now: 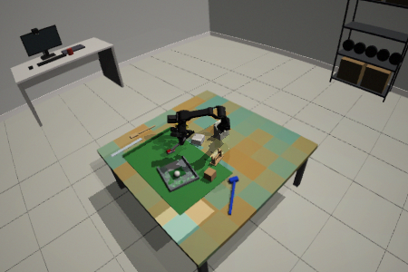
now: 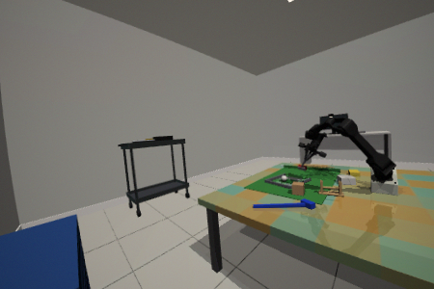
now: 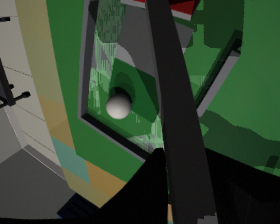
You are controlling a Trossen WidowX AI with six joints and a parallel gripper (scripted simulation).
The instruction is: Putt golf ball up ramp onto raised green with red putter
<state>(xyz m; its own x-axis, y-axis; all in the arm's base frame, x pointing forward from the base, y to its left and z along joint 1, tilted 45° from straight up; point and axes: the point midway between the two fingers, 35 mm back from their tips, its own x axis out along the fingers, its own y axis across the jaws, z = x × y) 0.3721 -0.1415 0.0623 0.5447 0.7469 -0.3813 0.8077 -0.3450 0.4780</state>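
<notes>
My arm is black nearly all over, built of chunky links with bulky, rounded joints between them; one long, straight link shows plainly in the exterior view, and at my far end a slim, angular black gripper branches into narrow parts; my base is a pale, whitish-grey block with squared sides, set inward from the table's edges, and any screws or lettering on me are too small to make out

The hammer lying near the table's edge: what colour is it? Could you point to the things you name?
Blue all over (image 1: 231,197) (image 2: 281,206), clearest from the top.
</notes>
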